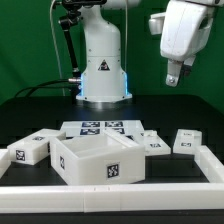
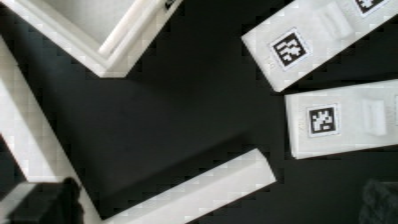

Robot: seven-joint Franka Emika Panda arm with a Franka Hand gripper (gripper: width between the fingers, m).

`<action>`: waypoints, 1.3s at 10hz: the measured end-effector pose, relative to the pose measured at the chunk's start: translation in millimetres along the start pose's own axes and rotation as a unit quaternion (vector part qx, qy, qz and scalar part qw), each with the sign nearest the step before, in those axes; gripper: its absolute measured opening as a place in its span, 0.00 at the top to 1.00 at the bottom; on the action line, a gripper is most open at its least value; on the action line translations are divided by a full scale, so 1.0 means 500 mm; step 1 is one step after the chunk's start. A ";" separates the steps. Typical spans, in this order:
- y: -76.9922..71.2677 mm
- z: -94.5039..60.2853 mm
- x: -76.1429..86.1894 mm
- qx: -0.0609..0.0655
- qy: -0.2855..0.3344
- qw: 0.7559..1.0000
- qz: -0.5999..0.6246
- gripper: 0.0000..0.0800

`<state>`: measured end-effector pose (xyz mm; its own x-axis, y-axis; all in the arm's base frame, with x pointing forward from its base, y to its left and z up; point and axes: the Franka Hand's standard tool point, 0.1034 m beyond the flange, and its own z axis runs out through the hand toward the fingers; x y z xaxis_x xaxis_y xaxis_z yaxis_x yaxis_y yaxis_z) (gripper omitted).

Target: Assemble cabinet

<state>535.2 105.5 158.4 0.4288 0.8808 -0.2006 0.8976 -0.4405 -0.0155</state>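
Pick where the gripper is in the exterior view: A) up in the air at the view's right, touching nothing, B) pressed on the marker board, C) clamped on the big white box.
A: the gripper hangs high at the exterior view's right, well above the cabinet, with nothing between its fingers.

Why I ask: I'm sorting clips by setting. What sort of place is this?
Probably a robotics lab bench: a fixed robot base on a black table, the marker board, and a white cabinet box bearing fiducial tags.
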 end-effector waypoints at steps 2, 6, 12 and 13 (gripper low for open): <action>0.000 0.000 0.000 0.000 0.000 1.000 0.000 0.00; 0.000 0.022 -0.032 -0.002 0.009 0.998 -0.065 0.00; 0.025 0.088 -0.111 0.000 0.022 0.984 -0.179 0.00; 0.026 0.089 -0.113 0.000 0.022 0.984 -0.178 0.00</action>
<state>517.9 42.2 126.1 0.0905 0.9861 -0.1391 0.9917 -0.1020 -0.0778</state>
